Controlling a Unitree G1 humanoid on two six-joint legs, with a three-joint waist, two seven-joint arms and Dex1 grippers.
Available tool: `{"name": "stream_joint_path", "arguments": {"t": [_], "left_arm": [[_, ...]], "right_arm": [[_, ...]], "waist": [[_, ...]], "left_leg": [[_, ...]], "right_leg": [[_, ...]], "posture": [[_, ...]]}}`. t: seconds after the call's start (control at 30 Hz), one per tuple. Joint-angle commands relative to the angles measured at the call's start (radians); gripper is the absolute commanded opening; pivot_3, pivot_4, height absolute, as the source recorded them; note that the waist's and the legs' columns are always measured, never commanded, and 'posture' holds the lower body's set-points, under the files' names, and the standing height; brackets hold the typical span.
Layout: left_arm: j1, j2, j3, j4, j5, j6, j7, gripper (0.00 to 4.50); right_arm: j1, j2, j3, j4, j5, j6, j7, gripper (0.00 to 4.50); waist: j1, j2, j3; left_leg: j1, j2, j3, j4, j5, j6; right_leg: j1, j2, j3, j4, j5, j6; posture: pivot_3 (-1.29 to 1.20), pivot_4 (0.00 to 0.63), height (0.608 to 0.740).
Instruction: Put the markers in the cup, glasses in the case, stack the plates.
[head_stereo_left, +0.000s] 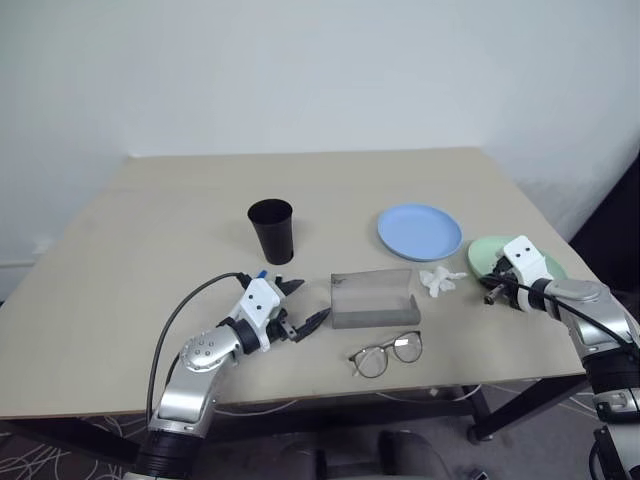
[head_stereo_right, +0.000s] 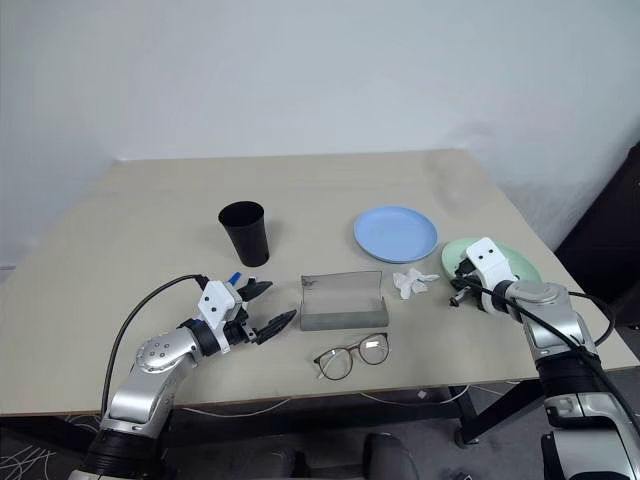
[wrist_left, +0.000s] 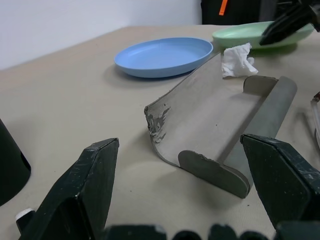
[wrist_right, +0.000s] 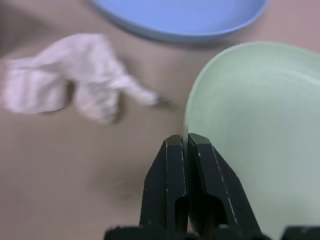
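Observation:
My right gripper is shut on the near rim of the mint green plate at the table's right edge. The light blue plate lies just left of and behind it. My left gripper hovers open near the front left, its fingers pointing at the grey case, which lies open. A marker with a blue cap pokes out just behind that wrist. The black cup stands upright farther back. The glasses lie in front of the case near the table's front edge.
A crumpled white scrap lies between the case and the green plate. The beige table ends close to the glasses in front and close to the green plate on the right. A white wall stands behind.

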Motion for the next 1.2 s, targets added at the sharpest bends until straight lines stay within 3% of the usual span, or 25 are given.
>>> {"name": "stream_joint_path", "arguments": {"t": [0.03,0.37,0.73,1.0,1.1,1.2], "left_arm": [[-0.029,-0.003,0.001,-0.011,-0.002,-0.022,0.004,4.14],[-0.064,-0.013,0.020,0.027,-0.013,-0.031,0.014,4.14],[-0.097,-0.027,0.026,0.050,-0.016,-0.040,0.018,4.14],[-0.075,-0.023,0.037,0.029,-0.013,-0.043,0.034,4.14],[-0.070,-0.022,0.037,0.023,-0.014,-0.042,0.039,4.14],[-0.069,-0.020,0.037,0.021,-0.014,-0.042,0.042,4.14]], "right_arm": [[-0.058,-0.029,-0.014,0.033,-0.041,-0.068,-0.029,0.07],[-0.233,0.027,0.034,0.134,-0.066,-0.351,0.048,0.07],[-0.563,0.219,0.126,0.638,-0.134,-0.613,0.162,0.07],[-0.634,0.286,0.128,0.812,-0.172,-0.668,0.161,0.07],[-0.645,0.294,0.116,0.833,-0.170,-0.671,0.156,0.71],[-0.647,0.294,0.116,0.836,-0.177,-0.691,0.143,1.77]], "waist": [[0.000,0.001,0.000],[-0.017,0.002,0.000],[-0.019,0.002,0.000],[-0.021,0.002,-0.001],[-0.021,0.003,-0.001],[-0.021,0.003,-0.001]], "left_leg": [[0.000,0.000,0.001,0.000,0.000,0.000],[0.001,-0.009,0.003,-0.005,-0.005,0.003],[0.004,-0.010,0.003,-0.004,-0.005,0.004],[0.003,-0.012,0.001,-0.005,-0.005,0.003],[0.003,-0.012,0.001,-0.005,-0.005,0.003],[0.005,-0.012,0.001,-0.005,-0.005,0.003]], "right_leg": [[-0.001,0.000,0.000,0.000,0.001,-0.001],[-0.003,0.005,0.005,0.002,0.007,-0.006],[0.000,0.006,0.007,0.003,0.007,-0.006],[-0.001,0.005,0.007,0.004,0.007,-0.006],[-0.001,0.005,0.007,0.005,0.007,-0.006],[0.000,0.005,0.007,0.006,0.007,-0.006]], "posture": [[0.00,0.000,0.740],[0.00,0.000,0.740],[0.00,0.000,0.740],[0.00,0.000,0.740],[0.00,0.000,0.740],[0.00,0.000,0.740]]}}
